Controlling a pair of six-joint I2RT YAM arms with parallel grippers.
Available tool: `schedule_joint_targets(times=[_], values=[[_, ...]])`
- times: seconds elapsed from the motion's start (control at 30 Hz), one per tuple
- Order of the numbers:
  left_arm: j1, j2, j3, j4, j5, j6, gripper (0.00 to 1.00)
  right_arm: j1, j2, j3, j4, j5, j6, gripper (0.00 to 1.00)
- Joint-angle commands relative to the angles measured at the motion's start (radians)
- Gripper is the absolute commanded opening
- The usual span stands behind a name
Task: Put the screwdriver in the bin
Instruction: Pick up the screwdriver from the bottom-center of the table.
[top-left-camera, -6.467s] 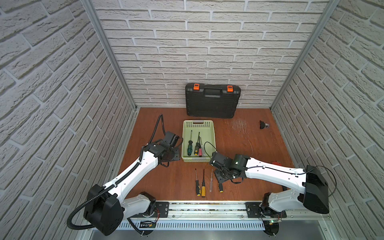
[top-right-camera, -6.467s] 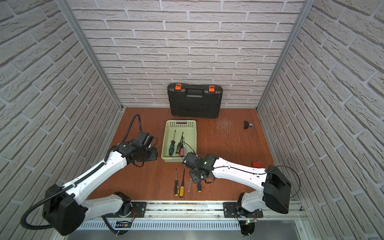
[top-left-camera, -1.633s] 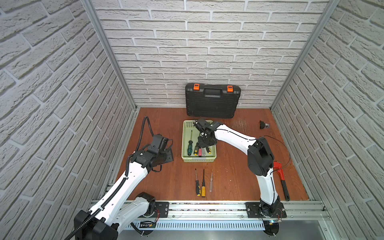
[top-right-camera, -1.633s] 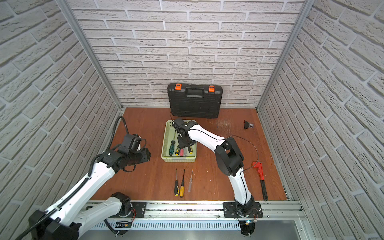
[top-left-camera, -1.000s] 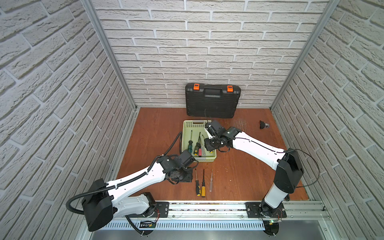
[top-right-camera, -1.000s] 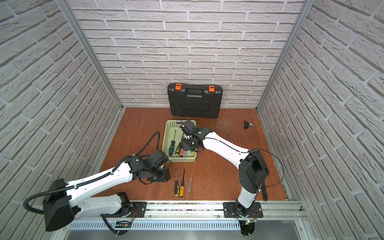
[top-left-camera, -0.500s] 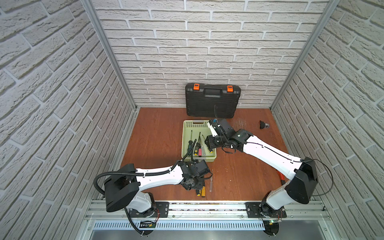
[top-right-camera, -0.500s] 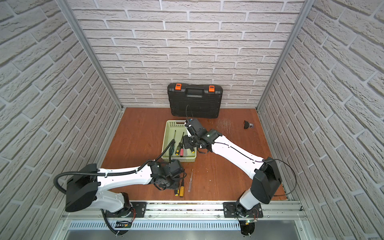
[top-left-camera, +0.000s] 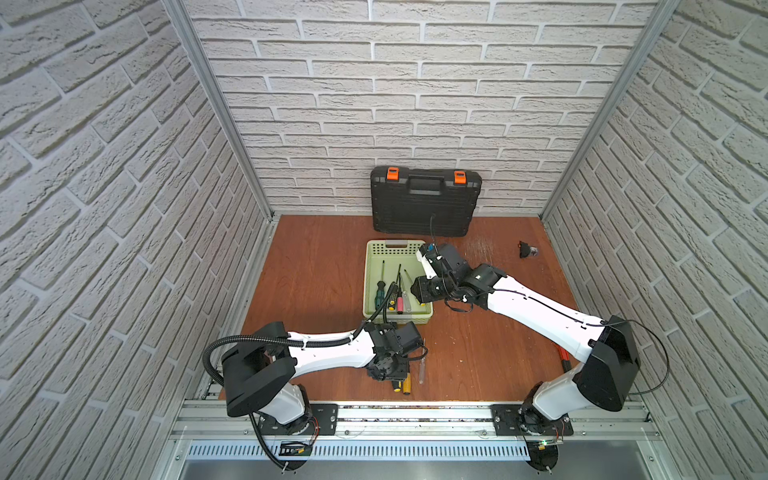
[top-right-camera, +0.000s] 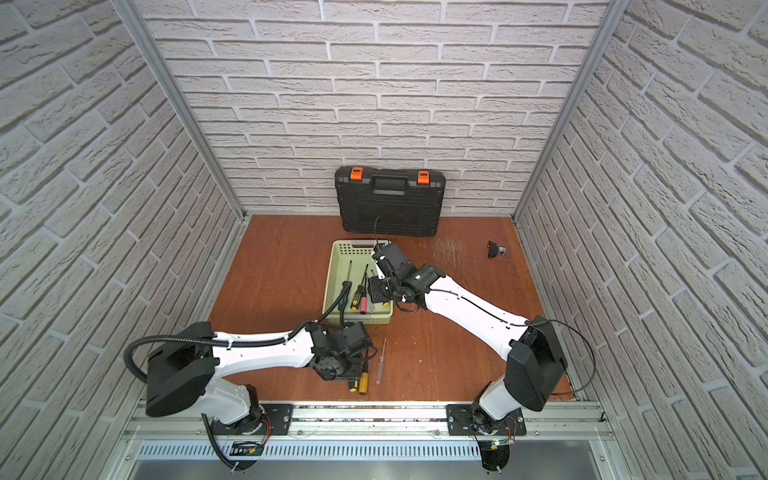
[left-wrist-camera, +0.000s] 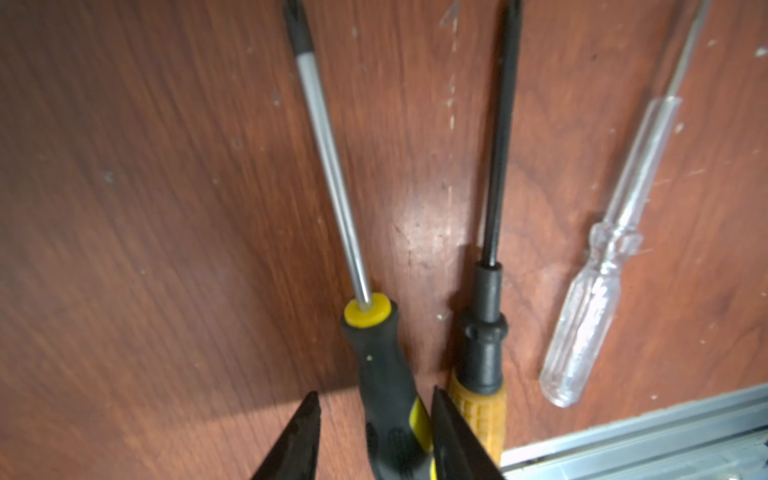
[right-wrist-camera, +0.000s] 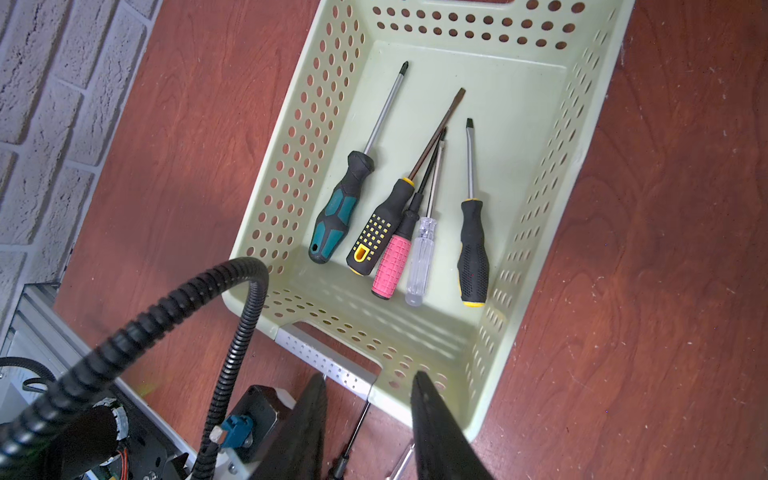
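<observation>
Both top views look down over the whole table (top-left-camera: 316, 266); wrist cameras peer close past their fingers (left-wrist-camera: 299, 436).

Pale green bin (top-left-camera: 395, 248) holding screwdrivers (top-left-camera: 380, 287), black toolcase (top-left-camera: 426, 205) behind

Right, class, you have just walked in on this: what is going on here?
The left gripper has its open jaws either side of the handle of the black-and-yellow screwdriver, which lies on the table, not yet clamped or lifted. An orange-handled screwdriver and a clear screwdriver lie beside it. The right gripper hangs open and empty by the rim of the bin, which holds five screwdrivers.
</observation>
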Motion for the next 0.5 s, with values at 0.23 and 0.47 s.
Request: schedule_joint_targets(times=[0.23,0.47], values=[[-0.044,0.061,0.001,-0.030,0.029,-0.003,0.38,0.003,-0.007,-0.005,0.053,-0.026,0.013,0.36],[-0.045,0.038,-0.017,-0.037,0.031,-0.017,0.15,0.003,-0.003,-0.012,0.063,-0.033,0.018,0.36]])
